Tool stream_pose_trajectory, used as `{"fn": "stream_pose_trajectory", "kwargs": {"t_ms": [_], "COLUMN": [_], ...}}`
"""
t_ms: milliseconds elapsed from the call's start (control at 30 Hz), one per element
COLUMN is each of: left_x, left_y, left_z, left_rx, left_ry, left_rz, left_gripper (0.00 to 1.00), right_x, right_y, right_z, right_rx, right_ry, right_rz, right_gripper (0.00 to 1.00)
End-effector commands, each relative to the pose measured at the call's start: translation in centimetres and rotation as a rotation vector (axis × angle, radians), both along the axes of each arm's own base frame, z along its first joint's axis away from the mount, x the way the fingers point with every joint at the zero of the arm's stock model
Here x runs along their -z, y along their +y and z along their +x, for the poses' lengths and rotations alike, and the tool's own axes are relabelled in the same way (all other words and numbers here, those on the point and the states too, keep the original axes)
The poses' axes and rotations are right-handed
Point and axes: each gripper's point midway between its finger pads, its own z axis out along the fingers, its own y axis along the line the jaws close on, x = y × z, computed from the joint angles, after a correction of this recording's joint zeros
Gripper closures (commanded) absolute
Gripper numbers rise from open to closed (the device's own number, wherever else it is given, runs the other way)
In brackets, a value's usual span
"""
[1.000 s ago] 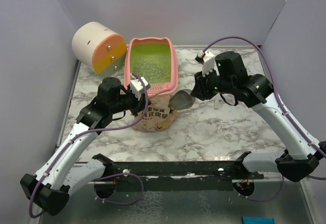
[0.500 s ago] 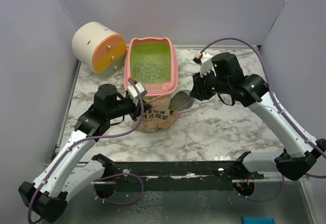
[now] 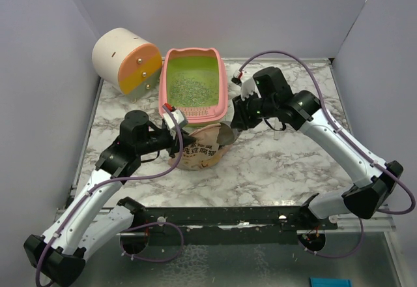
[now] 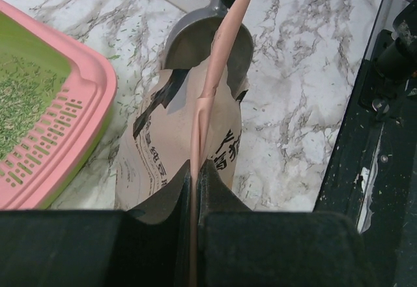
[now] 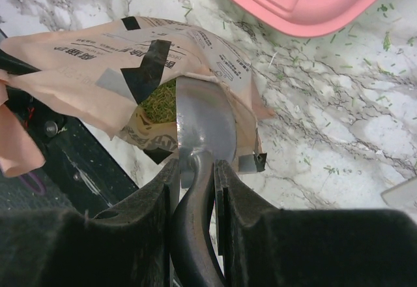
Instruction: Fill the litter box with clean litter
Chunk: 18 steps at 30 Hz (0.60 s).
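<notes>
Left claw (image 4: 195,171): closed, pinching the upper edge of the tan pouch (image 3: 199,149). It sits just off the near end of the litter box (image 3: 223,91), apart from its rim, toward that end's left corner.

Right claw (image 5: 195,167): closed on the dark handle of the grey scoop (image 5: 199,127). It sits just off the near right corner of the litter box, not touching it.

Litter box: stands flat on the marble surface (image 3: 280,163), beyond both claws. Long axis runs from the arm side toward the back wall. The slotted ledge (image 3: 197,112) is at the near end, facing the claws; open side up.

Clean litter (image 3: 189,88): thin greenish-grey layer over the lime floor of the litter box, thickest in the middle and toward the ledge; the far end shows bare green. A second patch of granules shows inside the pouch mouth in the right wrist view. A few stray granules lie on the surface just outside the near rim of the litter box.

Pouch: upright against the near end of the litter box, mouth held open. The scoop blade lies at the mouth's edge, on the side away from the box's left corner, tip pointing into the pouch.

Cream-and-orange cylinder (image 3: 126,60): just beside the far left corner of the litter box
</notes>
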Motion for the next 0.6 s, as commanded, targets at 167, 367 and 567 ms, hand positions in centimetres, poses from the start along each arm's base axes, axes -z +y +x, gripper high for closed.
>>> {"fn": "stream_pose_trajectory", "kwargs": {"t_ms": [167,367,567], "left_x": [-3.5,-3.6,-4.0], "left_y": [-1.6,-1.8,-1.8], "left_z": [-1.0,-1.3,-1.6], "left_rx": [0.111,0.130,0.145], "left_ry": [-0.100,-0.098,-0.114], "left_rz": [-0.105,-0.109,-0.115], "left_gripper": [1.00,1.00,1.00], "right_x": [2.5,3.3,4.3], "right_y": [2.8,3.8,4.8], "right_z": [0.0,1.1,2.4], "right_rx": [-0.057,-0.052,-0.046], "right_ry": [0.032,0.023,0.007], "right_rz": [0.069,0.041,-0.052], "right_gripper": [0.99,0.99,0.99]}}
